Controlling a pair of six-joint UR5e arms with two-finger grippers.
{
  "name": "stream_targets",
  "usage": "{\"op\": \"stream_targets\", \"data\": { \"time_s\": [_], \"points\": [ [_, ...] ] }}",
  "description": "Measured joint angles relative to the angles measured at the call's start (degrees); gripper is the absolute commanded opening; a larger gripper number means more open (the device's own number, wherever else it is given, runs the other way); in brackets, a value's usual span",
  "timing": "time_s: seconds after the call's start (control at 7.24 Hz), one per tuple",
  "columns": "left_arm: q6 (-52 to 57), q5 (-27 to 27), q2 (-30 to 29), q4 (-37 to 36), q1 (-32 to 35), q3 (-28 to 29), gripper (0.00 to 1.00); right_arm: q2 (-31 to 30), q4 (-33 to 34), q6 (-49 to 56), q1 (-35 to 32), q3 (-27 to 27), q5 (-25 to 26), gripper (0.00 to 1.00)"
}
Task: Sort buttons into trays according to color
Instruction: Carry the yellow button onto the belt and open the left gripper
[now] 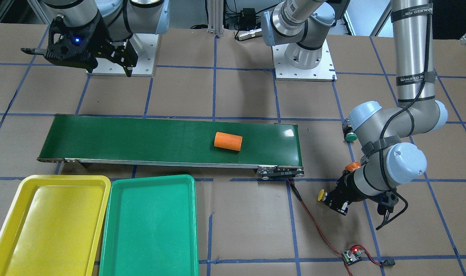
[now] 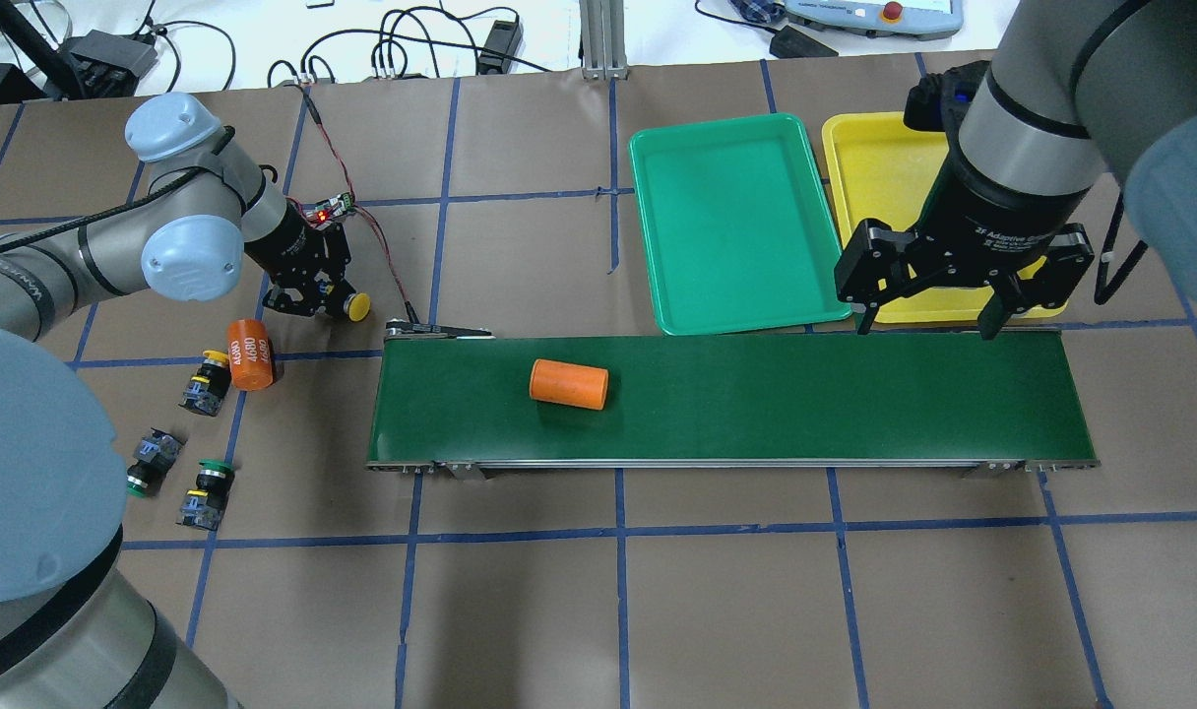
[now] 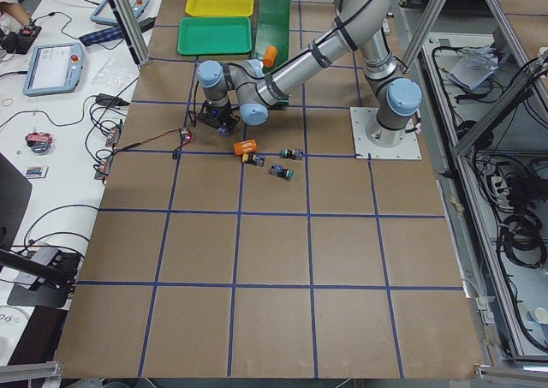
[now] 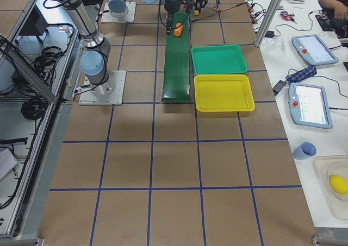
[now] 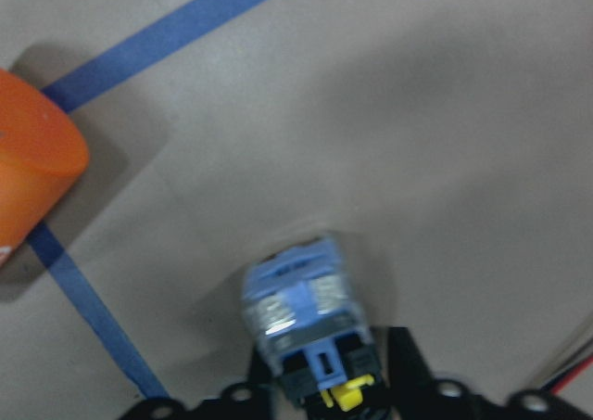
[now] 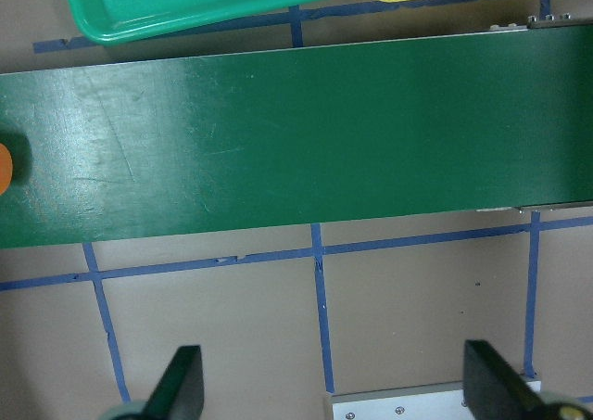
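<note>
My left gripper (image 2: 315, 293) is shut on a yellow button (image 2: 358, 306), low over the table beside the conveyor's end. In the left wrist view the button's blue-grey body (image 5: 304, 316) sits between the fingers. One yellow button (image 2: 206, 380) and two green buttons (image 2: 145, 461) (image 2: 207, 487) lie on the table near the left arm. The green tray (image 2: 731, 222) and the yellow tray (image 2: 869, 162) lie side by side beyond the belt. My right gripper (image 2: 923, 320) is open and empty above the belt's other end, near the trays.
An orange cylinder (image 2: 569, 383) lies on the dark green conveyor belt (image 2: 805, 404). Another orange cylinder marked 4680 (image 2: 250, 354) lies by the loose buttons. A small circuit board (image 2: 329, 208) with red and black wires lies behind the left gripper.
</note>
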State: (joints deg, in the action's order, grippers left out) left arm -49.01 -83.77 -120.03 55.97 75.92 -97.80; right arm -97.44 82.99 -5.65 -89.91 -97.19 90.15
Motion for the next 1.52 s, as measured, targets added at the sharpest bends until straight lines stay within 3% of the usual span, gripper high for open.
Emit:
{"op": "stream_targets", "data": {
  "time_s": [0.28,0.83,1.11,1.52],
  "points": [
    [2.7,0.0,3.1,2.6,0.5,-0.7,0.0,0.0,0.0,0.0,0.0,0.0,0.0,1.0],
    [20.8,-0.4,17.9,8.8,8.5,-9.8,0.0,0.0,-0.2,0.0,0.0,0.0,0.0,1.0],
    [36.3,-5.4,19.2,9.1,14.4,-11.5,0.0,0.0,-0.1,0.0,0.0,0.0,0.0,1.0],
    [46.4,-9.0,18.8,9.3,18.6,-11.9,0.0,0.1,-0.1,0.0,0.0,0.0,0.1,1.0]
  ]
}}
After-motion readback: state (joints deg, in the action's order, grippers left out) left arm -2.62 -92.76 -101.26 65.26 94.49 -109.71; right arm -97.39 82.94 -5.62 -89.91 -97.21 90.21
